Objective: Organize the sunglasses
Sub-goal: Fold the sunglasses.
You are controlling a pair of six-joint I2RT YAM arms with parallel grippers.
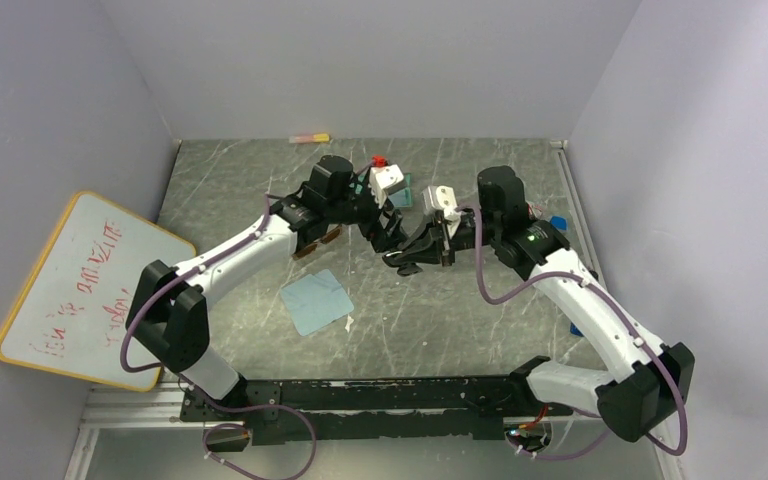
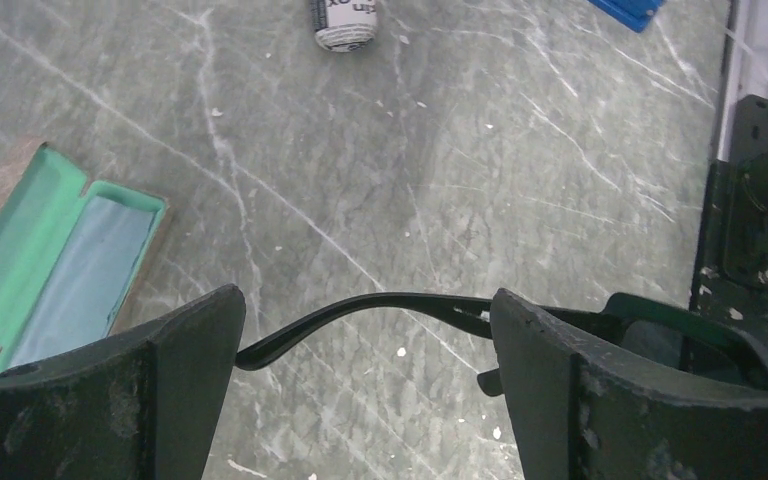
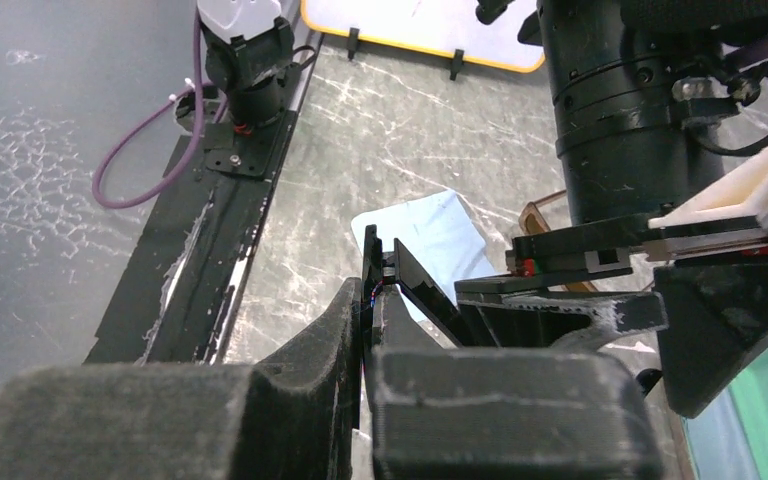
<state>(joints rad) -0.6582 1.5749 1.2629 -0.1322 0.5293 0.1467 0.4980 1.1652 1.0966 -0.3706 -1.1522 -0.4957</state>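
Black sunglasses (image 2: 400, 298) — between left gripper's (image 2: 365, 335) jaws

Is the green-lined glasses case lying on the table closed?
No, the case lies open, its two halves spread apart with the green lining facing up.

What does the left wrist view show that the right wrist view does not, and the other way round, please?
Only the left wrist view shows the end of a printed case and a blue object at the far edge. Only the right wrist view shows the whiteboard, the light-blue cloth and the right claw shut on the black sunglasses. Both show those sunglasses, the green-lined open case and the marbled table.
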